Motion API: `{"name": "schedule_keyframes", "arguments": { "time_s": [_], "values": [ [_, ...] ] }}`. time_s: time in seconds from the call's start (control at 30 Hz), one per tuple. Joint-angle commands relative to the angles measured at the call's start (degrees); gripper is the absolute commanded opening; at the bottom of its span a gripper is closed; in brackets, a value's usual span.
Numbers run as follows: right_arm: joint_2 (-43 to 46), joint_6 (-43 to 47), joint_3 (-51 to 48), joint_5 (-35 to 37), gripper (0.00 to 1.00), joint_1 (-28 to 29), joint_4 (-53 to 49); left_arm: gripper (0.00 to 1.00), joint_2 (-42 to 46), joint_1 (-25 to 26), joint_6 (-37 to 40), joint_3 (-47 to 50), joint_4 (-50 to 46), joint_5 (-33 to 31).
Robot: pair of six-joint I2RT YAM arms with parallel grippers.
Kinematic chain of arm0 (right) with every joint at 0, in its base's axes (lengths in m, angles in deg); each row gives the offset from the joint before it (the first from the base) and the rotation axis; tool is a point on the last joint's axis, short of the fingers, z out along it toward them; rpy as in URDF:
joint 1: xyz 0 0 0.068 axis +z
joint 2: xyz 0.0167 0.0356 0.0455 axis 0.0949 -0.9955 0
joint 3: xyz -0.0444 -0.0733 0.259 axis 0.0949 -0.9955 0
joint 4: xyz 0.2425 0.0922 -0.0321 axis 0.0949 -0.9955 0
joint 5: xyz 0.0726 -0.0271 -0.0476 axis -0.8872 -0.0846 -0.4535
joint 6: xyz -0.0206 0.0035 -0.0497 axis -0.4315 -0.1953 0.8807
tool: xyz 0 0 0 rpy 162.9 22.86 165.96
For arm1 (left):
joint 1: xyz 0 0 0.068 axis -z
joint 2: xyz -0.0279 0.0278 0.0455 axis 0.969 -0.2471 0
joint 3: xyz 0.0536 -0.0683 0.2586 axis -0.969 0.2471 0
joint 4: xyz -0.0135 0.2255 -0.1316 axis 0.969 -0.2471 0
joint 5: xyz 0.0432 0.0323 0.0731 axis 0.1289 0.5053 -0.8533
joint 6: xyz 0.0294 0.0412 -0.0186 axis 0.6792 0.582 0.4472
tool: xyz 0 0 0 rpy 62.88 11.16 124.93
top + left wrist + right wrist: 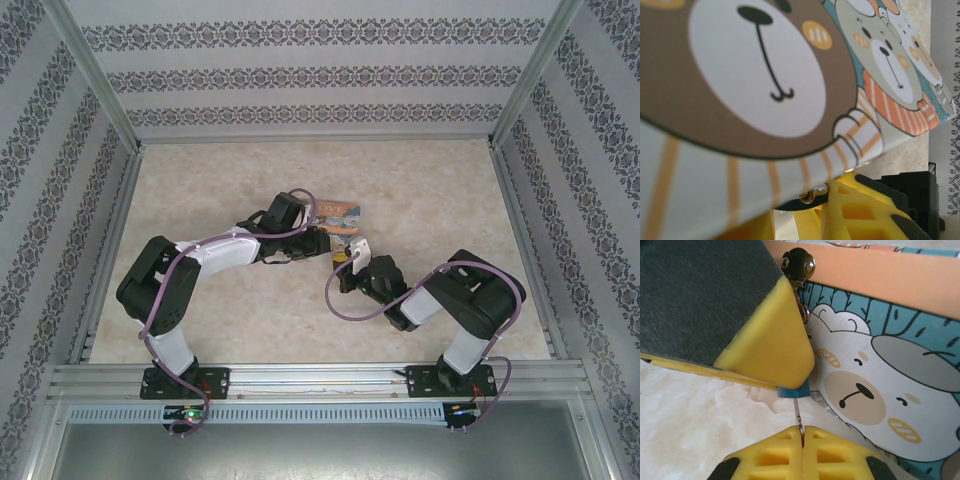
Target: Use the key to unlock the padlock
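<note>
The padlock [791, 392] shows as a small blue body peeping out under a yellow finger [770, 350] of my left gripper [318, 243], which is shut on it beside the bear-printed tin [880, 390]. The thin silver key [798, 420] runs straight from the padlock's underside down into my right gripper [803, 440], whose yellow jaws are shut on its head. In the left wrist view the tin [765, 75] looms close above my left gripper [810, 210], with a small metal piece [816, 192] at the tin's lower edge. From above, both grippers meet at the tin [338, 215] mid-table; my right gripper [350, 262] comes from the right.
The tin's silver hasp [799, 262] sits at its top edge, just above the left finger. The marble-look tabletop [440, 200] is bounded by patterned walls and metal frame posts [95, 80]. An aluminium rail [320, 380] crosses the near edge at the arm bases.
</note>
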Motion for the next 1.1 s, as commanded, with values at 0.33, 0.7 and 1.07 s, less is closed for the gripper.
{"name": "schedule_keyframes", "arguments": {
  "time_s": [0.33,0.7,1.07],
  "values": [
    [0.9,-3.0,6.5,-11.0,0.0,-4.9,8.3,0.23,0.1,0.9,2.2,-1.3,-2.5,5.9],
    [-0.4,-5.3,9.2,-11.9,0.0,-5.3,7.8,0.23,-1.0,0.8,2.5,-0.9,-1.9,6.0],
    [-5.2,-8.4,6.9,-6.2,0.0,-3.0,8.7,0.23,-2.5,-0.2,1.6,1.3,1.7,5.1]
  ]
}}
